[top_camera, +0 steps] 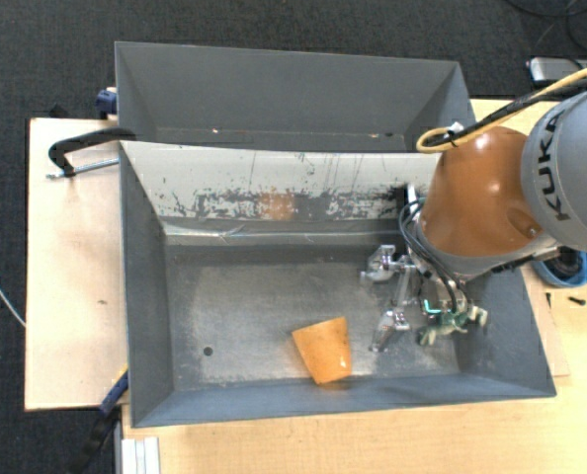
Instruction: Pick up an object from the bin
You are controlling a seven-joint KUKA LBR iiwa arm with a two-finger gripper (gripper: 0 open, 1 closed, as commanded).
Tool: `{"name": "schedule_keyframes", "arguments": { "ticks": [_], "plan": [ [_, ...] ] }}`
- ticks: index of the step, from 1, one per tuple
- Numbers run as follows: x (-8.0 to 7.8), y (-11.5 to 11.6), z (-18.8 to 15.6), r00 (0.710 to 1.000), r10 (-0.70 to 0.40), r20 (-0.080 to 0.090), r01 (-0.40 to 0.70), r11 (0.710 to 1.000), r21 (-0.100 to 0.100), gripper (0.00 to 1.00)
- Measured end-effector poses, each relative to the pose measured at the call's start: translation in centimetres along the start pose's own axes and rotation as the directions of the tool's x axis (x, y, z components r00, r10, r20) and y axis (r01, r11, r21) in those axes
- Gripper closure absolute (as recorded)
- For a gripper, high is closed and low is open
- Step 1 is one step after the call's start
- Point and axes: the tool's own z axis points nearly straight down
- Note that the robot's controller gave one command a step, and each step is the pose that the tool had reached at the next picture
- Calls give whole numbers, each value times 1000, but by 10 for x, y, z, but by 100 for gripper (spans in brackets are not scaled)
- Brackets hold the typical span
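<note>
orange block lies by itself on the floor of the grey bin, in the front half, a little right of the middle and close to the front wall. it looks soft and blunt, like a wedge or a small cup on its side; which of the two cannot be told. its flat end faces the back of the bin and its rounded end faces the front wall, and it sits slightly tilted.

the gripper is down inside the bin, just to the right of the block and near the floor. its two fingers stand apart, with bare floor between them and nothing clamped. the finger nearer the block is just beside the block's right edge; whether it touches cannot be told. the block lies outside the gap.

the arm comes in from the right, its rounded orange cover hanging over the back right part of the bin, with dark cables bunched under it and a yellow cable looping over the top.

a small dark spot marks the floor at the front left. the back wall is scratched and carries a faint orange patch.
</note>
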Motion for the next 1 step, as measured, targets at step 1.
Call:
{"name": "schedule_keyframes", "arguments": {
  "ticks": [1],
  "plan": [
    [0, 57, 69, 998, -63, 11, 63, 998, 1, 0]
  ]
}}
